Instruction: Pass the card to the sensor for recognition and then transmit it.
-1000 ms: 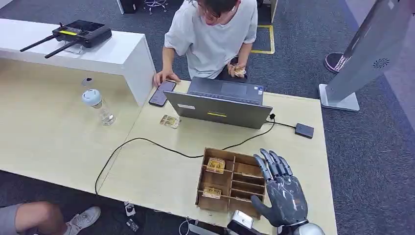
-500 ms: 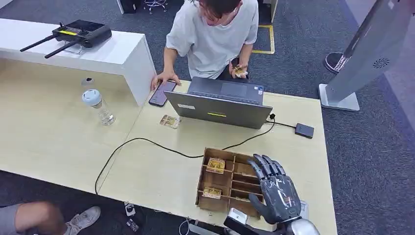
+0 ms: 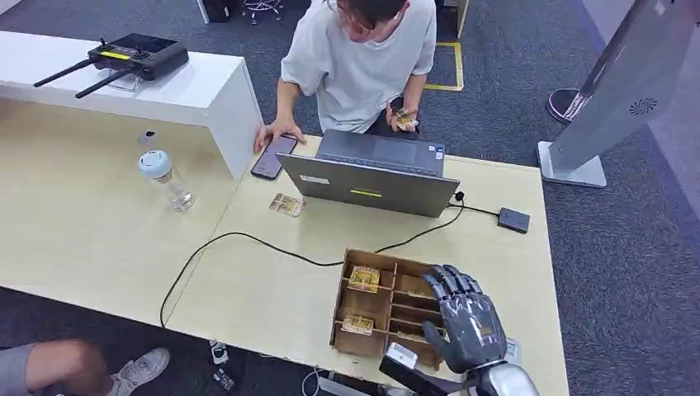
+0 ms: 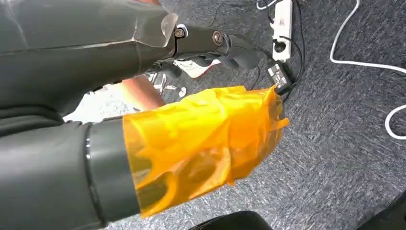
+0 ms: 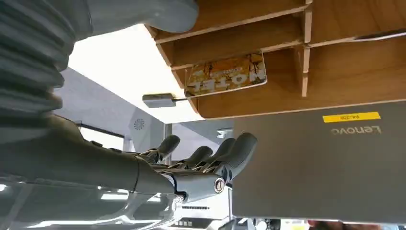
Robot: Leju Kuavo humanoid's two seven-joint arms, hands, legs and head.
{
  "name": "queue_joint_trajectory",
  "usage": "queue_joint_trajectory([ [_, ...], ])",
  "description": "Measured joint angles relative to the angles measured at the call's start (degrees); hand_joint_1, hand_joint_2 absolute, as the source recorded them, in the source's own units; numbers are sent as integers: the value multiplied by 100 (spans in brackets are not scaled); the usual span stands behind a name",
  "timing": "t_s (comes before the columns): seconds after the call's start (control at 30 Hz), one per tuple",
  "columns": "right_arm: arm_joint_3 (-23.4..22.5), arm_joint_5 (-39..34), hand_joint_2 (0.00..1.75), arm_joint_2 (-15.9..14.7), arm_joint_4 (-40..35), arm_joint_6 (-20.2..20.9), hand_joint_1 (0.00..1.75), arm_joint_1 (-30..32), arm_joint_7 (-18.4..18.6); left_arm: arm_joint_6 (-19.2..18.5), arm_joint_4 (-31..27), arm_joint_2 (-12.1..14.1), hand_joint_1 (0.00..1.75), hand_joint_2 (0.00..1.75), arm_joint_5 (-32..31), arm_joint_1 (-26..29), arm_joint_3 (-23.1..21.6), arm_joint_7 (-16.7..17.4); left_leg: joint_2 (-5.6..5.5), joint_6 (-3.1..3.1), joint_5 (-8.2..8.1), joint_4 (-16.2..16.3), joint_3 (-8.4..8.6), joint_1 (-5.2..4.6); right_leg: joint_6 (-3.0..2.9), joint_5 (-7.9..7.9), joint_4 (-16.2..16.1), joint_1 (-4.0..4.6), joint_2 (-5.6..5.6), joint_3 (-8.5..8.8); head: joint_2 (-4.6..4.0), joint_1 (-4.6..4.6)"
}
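Your cards sit in the wooden divided box [image 3: 373, 307] at the table's near edge, about 5 o'clock from the table's centre. One card [image 3: 364, 278], yellow-brown and printed, leans in the far-left compartment; a second card [image 3: 357, 324] of the same print lies in the compartment at 6 o'clock from it. In the right wrist view you can read "MOTEL" on a card [image 5: 226, 74] propped against a divider. A third card [image 3: 286, 205] lies flat on the table, at 11 o'clock from the box. The sensor [image 3: 513, 219], a small dark flat pad on a cable, lies at 2 o'clock from the box.
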Motion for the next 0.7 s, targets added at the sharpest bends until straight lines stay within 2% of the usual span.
queue_joint_trajectory([
  [0.1,0,0,175,7,85,0,51,-44,31,-2,0,0,0,0,-13,-1,0,0,0,0,0,0,0,0,0,0,0,0,0,0,0,0],
  [0.23,-11,0,175,48,169,0,51,-79,31,-11,0,0,0,0,-35,-2,-2,0,0,0,0,0,0,0,0,0,0,0,0,0,0,0],
  [0.27,-15,0,175,52,188,0,59,-87,33,-15,0,0,0,0,-39,-2,-2,0,0,0,0,0,0,0,0,0,0,0,0,0,0,0],
  [0.33,-24,0,175,61,228,0,59,-109,35,-17,0,0,0,0,-46,-2,-2,0,0,0,0,0,0,0,0,0,0,0,0,0,0,0],
  [0.37,-28,0,175,68,247,0,73,-121,37,-18,0,0,0,0,-46,-3,-2,0,0,0,0,0,0,0,0,0,0,0,0,0,0,0],
  [0.4,-33,0,175,79,263,0,106,-133,37,-18,0,0,0,0,-46,-3,-2,0,0,0,0,0,0,0,0,0,0,0,0,0,0,0],
  [0.63,-33,0,175,118,348,9,106,-208,39,-33,0,0,0,0,-53,-4,-4,0,0,0,0,0,0,0,0,0,0,0,0,0,0,0],
  [0.67,-35,0,175,125,354,9,127,-213,39,-33,0,0,0,0,-53,-4,-4,0,0,0,0,0,0,0,0,0,0,0,0,0,0,0],
  [0.7,-35,0,175,136,361,9,134,-218,39,-33,0,0,0,0,-53,-4,-4,0,0,0,0,0,0,0,0,0,0,0,0,0,0,0],
])
